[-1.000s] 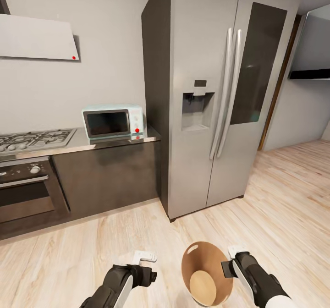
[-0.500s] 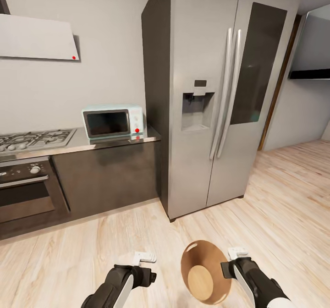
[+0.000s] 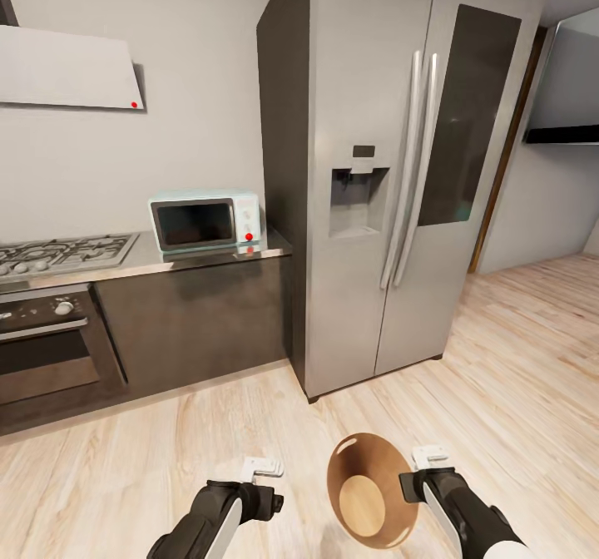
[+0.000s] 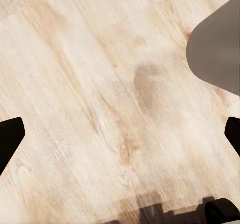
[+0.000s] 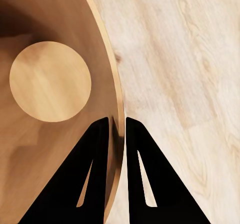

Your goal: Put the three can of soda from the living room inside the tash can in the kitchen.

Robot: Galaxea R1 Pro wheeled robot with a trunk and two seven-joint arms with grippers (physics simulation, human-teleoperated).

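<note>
Kitchen, facing the fridge (image 3: 391, 176). Our right gripper (image 5: 116, 134) has its jaws clenched on the rim of the tash can (image 3: 370, 492), one finger inside, one outside; we carry it low over the wood floor (image 3: 516, 359), mouth up, empty. Left gripper (image 3: 264, 465) hangs beside it, jaws released. We judge it best to keep the bin level, move slowly, and set it down flat before letting go.

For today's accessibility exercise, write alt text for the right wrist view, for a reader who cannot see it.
The right hand pinches the rim of the trash can, one dark finger inside the tan-brown interior and the other outside over the light wood floor. The bin's round base shows, with nothing inside.
</note>
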